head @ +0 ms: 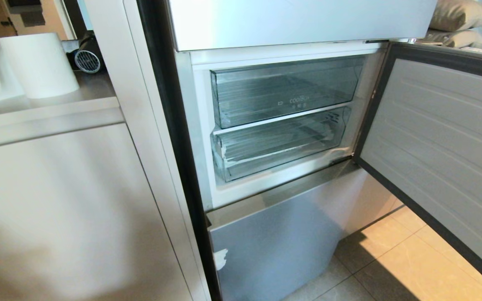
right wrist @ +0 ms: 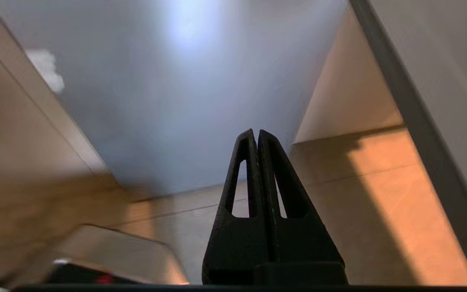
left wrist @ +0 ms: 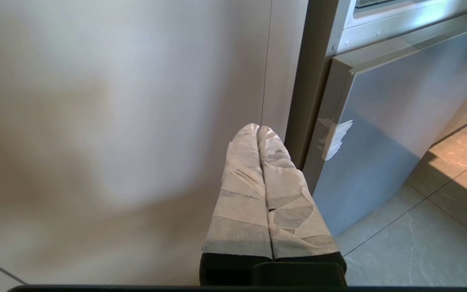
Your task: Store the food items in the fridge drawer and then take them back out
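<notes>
head view: neither arm shows in this frame. the fridge door (head: 437,142) stands swung open at the right of the frame. two clear bins sit pushed in, one above the other, at centre frame. the lower one, the fridge drawer (head: 278,144), carries whitish tape on its front left corner and lies fully inside the compartment. the upper clear bin (head: 287,90) bears printed lettering on its front. no food item can be made out in either bin. a white roll (head: 40,62) stands on the table (head: 94,90) at upper left. a steel lower door (head: 274,246) fills the bottom centre, with tiled floor (head: 396,259) at lower right.

left wrist view: the left pincer (left wrist: 258,129) sits low at centre frame, its taped fingers (left wrist: 241,194) pressed together along their whole length and holding nothing. it points at the pale cabinet panel (left wrist: 116,121), just beside the lower door's taped corner (left wrist: 335,138).

right wrist view: the right pincer (right wrist: 256,134) sits low at centre frame, its black fingers (right wrist: 237,227) closed flat against each other, empty. it points down toward the steel lower door (right wrist: 185,101) and the floor. the picture is blurred at lower left.
</notes>
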Tool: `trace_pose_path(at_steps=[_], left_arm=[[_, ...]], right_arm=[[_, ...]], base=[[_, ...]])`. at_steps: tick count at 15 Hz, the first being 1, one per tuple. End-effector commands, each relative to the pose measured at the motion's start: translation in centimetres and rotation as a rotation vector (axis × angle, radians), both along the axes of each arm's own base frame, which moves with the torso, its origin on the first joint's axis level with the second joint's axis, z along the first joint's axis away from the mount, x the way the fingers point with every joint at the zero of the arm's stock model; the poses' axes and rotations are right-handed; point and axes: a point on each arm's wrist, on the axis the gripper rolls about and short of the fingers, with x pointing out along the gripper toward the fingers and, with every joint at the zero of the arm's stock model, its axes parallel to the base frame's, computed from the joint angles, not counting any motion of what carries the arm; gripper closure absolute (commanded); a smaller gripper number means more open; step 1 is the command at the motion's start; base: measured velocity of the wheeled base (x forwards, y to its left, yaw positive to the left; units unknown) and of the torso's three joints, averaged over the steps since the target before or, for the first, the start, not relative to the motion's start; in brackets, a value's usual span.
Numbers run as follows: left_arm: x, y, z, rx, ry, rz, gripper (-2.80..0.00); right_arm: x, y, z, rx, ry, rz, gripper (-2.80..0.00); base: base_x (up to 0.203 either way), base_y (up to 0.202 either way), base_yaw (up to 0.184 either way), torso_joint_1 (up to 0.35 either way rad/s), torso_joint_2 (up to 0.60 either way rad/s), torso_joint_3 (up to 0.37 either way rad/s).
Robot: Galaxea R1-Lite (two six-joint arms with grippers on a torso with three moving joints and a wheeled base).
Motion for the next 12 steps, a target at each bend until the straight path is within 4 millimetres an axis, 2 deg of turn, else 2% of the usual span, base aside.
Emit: trace_pose_path(at_steps=[1,3,5,12], left_arm=[[0.01,0.00,0.00,0.000,0.001,-0.001,0.00],[0.01,0.00,0.00,-0.003,0.001,-0.001,0.00],[0.01,0.00,0.00,-0.003,0.001,-0.001,0.00],[0.01,0.00,0.00,-0.003,0.001,-0.001,0.00]], right_arm=[[-1.63,-0.18,-0.95,-0.037,-0.148,-0.039,0.00],[-2.06,-0.35,-1.47,-0.034,-0.192,-0.111,0.00],[-1.93,-0.46,-1.63,0.056,-0.167,-0.164,0.00],[-1.93,-0.47,-1.63,0.082,-0.165,-0.173,0.00]], base=[[0.000,0.000,0.000,0.000,0.00,0.000],[0.000,0.000,0.000,0.000,0.00,0.000],[0.000,0.000,0.000,0.000,0.00,0.000],[0.000,0.000,0.000,0.000,0.00,0.000]])
